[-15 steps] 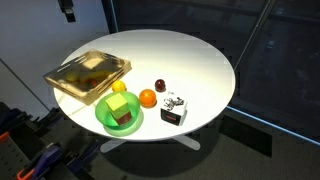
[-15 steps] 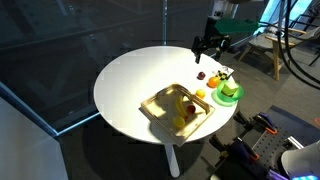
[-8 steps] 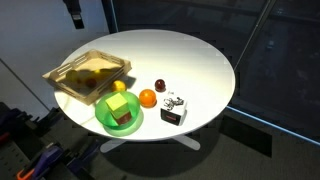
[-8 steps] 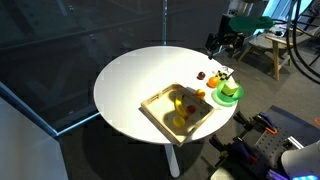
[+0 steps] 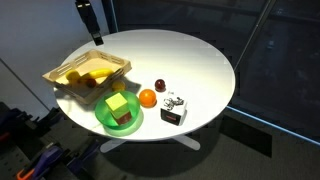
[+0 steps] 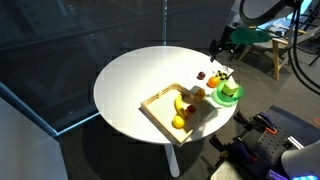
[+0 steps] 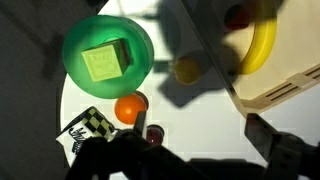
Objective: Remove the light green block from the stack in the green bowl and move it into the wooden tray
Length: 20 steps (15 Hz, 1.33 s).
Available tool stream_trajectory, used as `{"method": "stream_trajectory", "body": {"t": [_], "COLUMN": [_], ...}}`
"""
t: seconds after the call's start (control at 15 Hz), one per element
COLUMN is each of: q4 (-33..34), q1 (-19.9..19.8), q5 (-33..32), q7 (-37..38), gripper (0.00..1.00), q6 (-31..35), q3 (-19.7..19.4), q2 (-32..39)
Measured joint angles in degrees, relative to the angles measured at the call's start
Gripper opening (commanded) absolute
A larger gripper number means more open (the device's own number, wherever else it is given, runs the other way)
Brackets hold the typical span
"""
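The gripper (image 7: 182, 142) is seen along the bottom edge of the wrist view as two dark, blurred fingers (image 7: 100, 155) set wide apart. Nothing is held between them and nothing is touched. In an exterior view the gripper (image 5: 92, 22) hangs at the upper left of the frame, above the far rim of the white round table (image 5: 190, 55). In an exterior view it (image 6: 222, 46) is seen at the upper right, well above the tabletop.

The light green block (image 7: 105, 62) lies in the green bowl (image 7: 72, 50) at the upper left of the wrist view. In an exterior view the block (image 5: 118, 103) is seen on top of a brown block (image 5: 124, 118) inside the bowl (image 5: 103, 117), at the lower left of the table.

The wooden tray (image 7: 285, 85) fills the upper right of the wrist view, with a banana (image 7: 262, 45) in it. A yellow round fruit (image 7: 187, 70) is seen at the tray's edge; it lies just outside, on the table.

An orange (image 7: 130, 108) sits just below the bowl. A checkered black-and-white box (image 7: 85, 128) lies at the lower left, and a small dark red object (image 7: 153, 133) just to the right of it. The print on the box is too small and blurred to be read.
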Motion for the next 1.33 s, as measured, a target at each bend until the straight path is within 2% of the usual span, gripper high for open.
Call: {"method": "stream_trajectory", "body": {"t": [0.93,1.33], "q4": [-1.24,-3.06], "q1": [-0.01,-0.81], "q5": [0.37,0.37], "q7": [-0.16,-5.94], "gripper": [1.0,1.0], "q6": [1.71,1.71], "q3": [-0.76,-3.98], "q2": [1.07,0.65]}}
